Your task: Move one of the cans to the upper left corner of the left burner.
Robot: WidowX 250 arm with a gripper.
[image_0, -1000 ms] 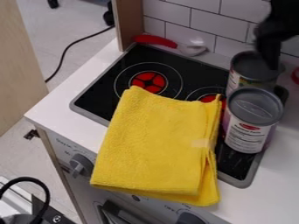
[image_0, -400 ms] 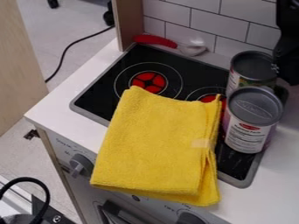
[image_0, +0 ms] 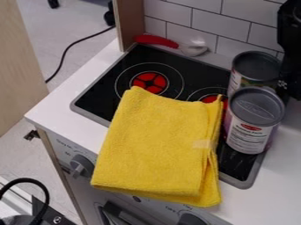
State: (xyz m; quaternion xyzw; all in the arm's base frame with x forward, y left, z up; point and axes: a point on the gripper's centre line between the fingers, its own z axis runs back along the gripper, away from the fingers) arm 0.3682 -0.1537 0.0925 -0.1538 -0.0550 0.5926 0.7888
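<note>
front can (image_0: 254, 132), grey-topped with a pale label, stands upright at the right side of the stovetop (image_0: 101, 100), just right of the yellow cloth (image_0: 156, 147). rear can (image_0: 255, 66), also upright with a grey top, is directly behind it, near the tiled wall (image_0: 206, 24); whether the two cans touch, cannot tell. both are well apart from the left burner (image_0: 150, 82).

change: gripper (image_0: 288, 85) has moved right and then lower in the view. at 1.0 s ago it was in front of the rear can's top from this angle; at 0.4 s ago it was at that can's right side; now it hangs a little lower along that same side, at the right edge of the view. open or closed: cannot tell. contact with the rear can: cannot tell. both cans are in the same places as in the earlier frames.

also unchanged: cloth lies folded over the front of the stovetop, partly covering the right burner (image_0: 210, 98) and hanging over the front edge. red-handled utensil (image_0: 156, 41) lies along the stovetop's back edge. white tabletop (image_0: 67, 107) surrounds the stovetop.
</note>
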